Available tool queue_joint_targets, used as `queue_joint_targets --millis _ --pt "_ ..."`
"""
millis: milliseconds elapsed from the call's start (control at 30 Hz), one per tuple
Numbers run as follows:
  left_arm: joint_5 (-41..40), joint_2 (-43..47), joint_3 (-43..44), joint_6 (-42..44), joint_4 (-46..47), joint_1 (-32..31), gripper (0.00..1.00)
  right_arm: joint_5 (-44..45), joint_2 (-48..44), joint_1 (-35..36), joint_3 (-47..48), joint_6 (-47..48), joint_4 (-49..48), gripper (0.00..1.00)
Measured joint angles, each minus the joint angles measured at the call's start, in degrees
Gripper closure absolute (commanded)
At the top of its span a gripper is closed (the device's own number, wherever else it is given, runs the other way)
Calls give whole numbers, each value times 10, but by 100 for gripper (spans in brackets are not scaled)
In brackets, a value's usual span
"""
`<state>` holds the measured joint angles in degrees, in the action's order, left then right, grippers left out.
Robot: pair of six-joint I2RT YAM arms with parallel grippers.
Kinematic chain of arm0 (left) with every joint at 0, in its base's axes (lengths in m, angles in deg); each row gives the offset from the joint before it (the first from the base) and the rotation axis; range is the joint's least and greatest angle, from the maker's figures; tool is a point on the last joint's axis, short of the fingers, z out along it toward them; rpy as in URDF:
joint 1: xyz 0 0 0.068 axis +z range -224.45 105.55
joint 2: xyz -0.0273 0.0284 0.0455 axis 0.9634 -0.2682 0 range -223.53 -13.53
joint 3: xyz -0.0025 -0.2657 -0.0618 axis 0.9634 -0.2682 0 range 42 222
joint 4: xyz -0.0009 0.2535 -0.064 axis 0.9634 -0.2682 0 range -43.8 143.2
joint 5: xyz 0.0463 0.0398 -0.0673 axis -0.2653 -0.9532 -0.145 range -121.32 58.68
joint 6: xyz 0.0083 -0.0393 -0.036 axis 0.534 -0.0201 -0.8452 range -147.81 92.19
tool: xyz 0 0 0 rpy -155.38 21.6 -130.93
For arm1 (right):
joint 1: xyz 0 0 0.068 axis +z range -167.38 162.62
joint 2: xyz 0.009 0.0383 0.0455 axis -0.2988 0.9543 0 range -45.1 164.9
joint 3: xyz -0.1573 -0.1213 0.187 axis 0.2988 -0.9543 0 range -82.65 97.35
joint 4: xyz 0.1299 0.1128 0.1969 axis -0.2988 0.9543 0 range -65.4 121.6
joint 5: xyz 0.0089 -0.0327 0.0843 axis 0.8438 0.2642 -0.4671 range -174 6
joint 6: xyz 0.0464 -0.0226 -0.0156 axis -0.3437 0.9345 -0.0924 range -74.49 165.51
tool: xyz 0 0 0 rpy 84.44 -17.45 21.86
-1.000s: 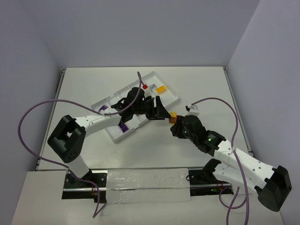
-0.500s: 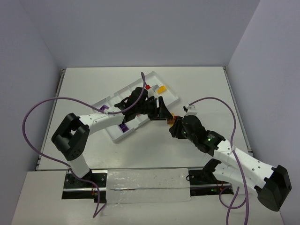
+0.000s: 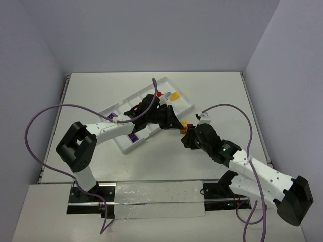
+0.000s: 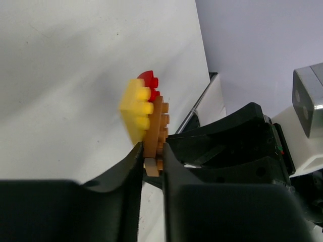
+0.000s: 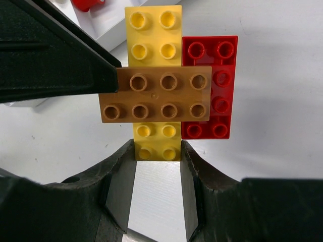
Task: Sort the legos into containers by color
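Three joined legos hang above the table between my grippers: a yellow brick [image 5: 153, 30], a red brick [image 5: 222, 85] beside it, and a brown-orange brick [image 5: 156, 93] across their tops. My right gripper [image 5: 157, 151] is shut on the yellow brick's near end. My left gripper [image 4: 152, 151] is shut on the end of the brown-orange brick [image 4: 159, 121]. From the top view the cluster [image 3: 185, 125] sits just off the right edge of the white tray [image 3: 184, 103]. Its compartments hold a red lego [image 3: 158, 94], a yellow lego [image 3: 173, 96] and a purple lego [image 3: 133, 136].
The left arm lies across the tray and hides much of its middle. A purple cable [image 3: 45, 121] loops over the table's left side. A clear strip [image 3: 161, 199] lies along the near edge between the arm bases.
My left gripper has moved right to the cluster and shut on the brown-orange brick. The right gripper has held the cluster almost still.
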<state>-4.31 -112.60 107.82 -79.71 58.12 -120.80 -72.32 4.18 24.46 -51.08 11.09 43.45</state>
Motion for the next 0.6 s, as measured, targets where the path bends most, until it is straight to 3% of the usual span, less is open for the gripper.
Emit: queue_joint_targets --millis 600 --pt "-9 0 -5 -3 -8 0 100 42 79 0 13 -8 19 100"
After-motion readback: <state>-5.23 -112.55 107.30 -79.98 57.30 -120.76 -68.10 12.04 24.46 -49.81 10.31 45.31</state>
